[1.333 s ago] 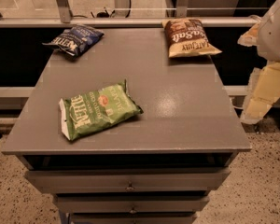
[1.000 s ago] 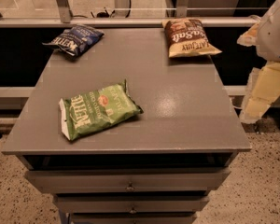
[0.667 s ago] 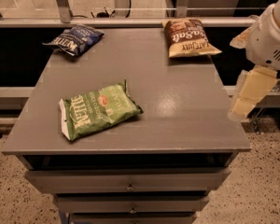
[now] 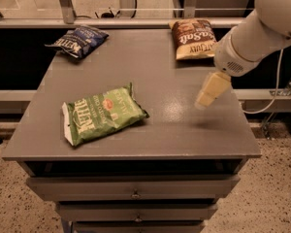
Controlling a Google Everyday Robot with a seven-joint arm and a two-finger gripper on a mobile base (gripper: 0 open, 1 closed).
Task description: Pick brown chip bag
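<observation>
The brown chip bag (image 4: 192, 38) lies flat at the far right corner of the grey table (image 4: 174, 130). It is dark brown with white lettering and a tan band at its near end. My gripper (image 4: 207, 93) hangs from the white arm (image 4: 254, 35) over the right side of the table. It is nearer to the camera than the brown bag, a little to its right, and apart from it. It holds nothing that I can see.
A green chip bag (image 4: 102, 114) lies at the front left of the table. A dark blue chip bag (image 4: 78, 41) lies at the far left corner. Drawers (image 4: 133, 191) sit under the tabletop. A rail and glass run behind the table.
The arm has swung left from beside the table's right edge to above its right side. The bags have not moved.
</observation>
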